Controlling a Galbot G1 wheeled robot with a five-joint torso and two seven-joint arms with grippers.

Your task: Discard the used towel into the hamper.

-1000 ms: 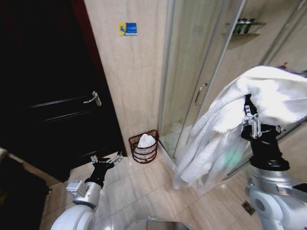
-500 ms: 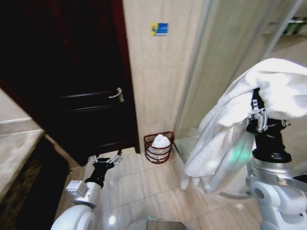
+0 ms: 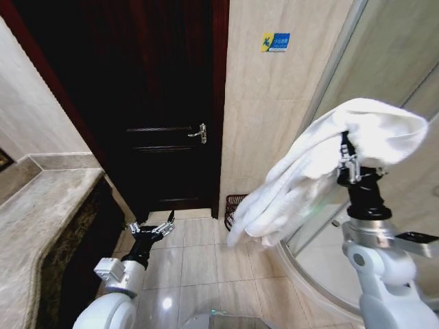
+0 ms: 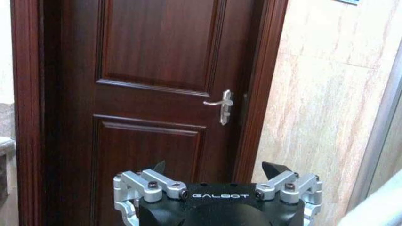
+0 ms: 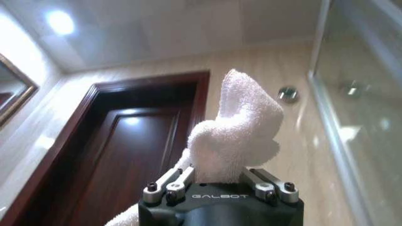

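In the right half of the head view, the right gripper [image 3: 348, 159] points upward on its raised arm and pinches the white towel [image 3: 322, 171]. The towel lies over the top of the gripper and hangs down toward the lower left in a long fold, ending near the middle of the frame. In the right wrist view, the fingers [image 5: 169, 181] of this gripper are pressed on a bunch of the towel [image 5: 236, 136], which stands up between them at the center of the picture. The left gripper [image 3: 150, 227] is low in the lower left part of the head view, above the tiled floor [image 3: 199, 264], with its jaws spread and holding nothing. In the left wrist view, its two dark fingertips [image 4: 276, 168] are well apart, the left one in front of the dark wooden door [image 4: 157, 75] and the right one in front of the beige wall. The hamper [image 3: 233, 205] stands on the floor at the foot of the beige wall [image 3: 274, 123], a little below the center of the head view; the hanging towel covers most of it, so only its reddish-brown left edge is visible.
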